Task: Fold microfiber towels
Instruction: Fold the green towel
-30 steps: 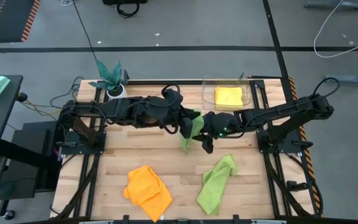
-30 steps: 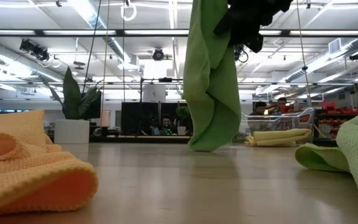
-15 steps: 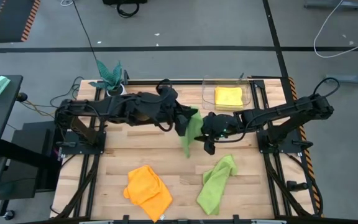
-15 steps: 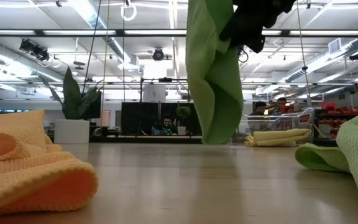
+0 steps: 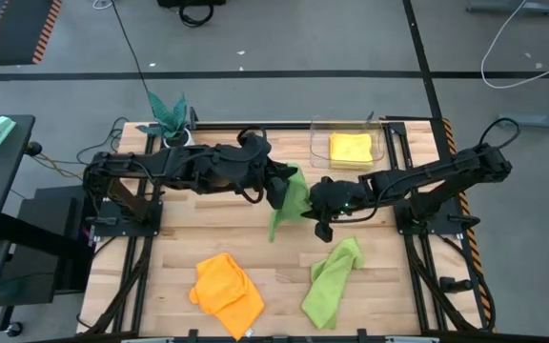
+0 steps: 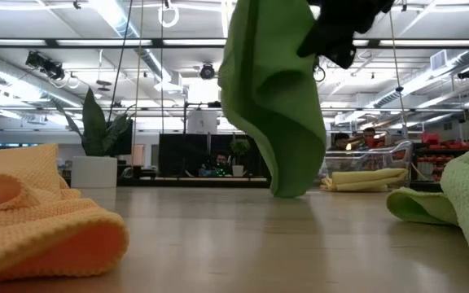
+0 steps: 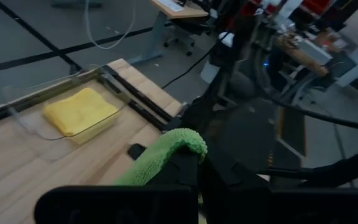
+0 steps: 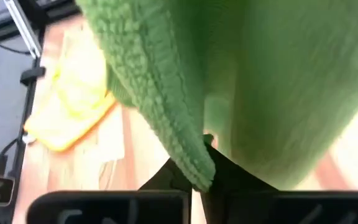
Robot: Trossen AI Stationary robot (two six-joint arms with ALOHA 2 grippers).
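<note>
Two claws meet over the middle of the tabletop (image 5: 174, 262), sharing one lime green towel (image 5: 289, 200) that hangs clear of the wood, probably so its edges can be matched. Left claw (image 5: 276, 188) is clamped tight on its upper edge; right claw (image 5: 315, 203) pinches a fold beside it. Near the front edge lie the orange towel (image 5: 227, 291) and second green towel (image 5: 333, 279), crumpled. By the far edge, the yellow towel (image 5: 351, 148) rests folded in a clear tray (image 5: 316, 136).
</note>
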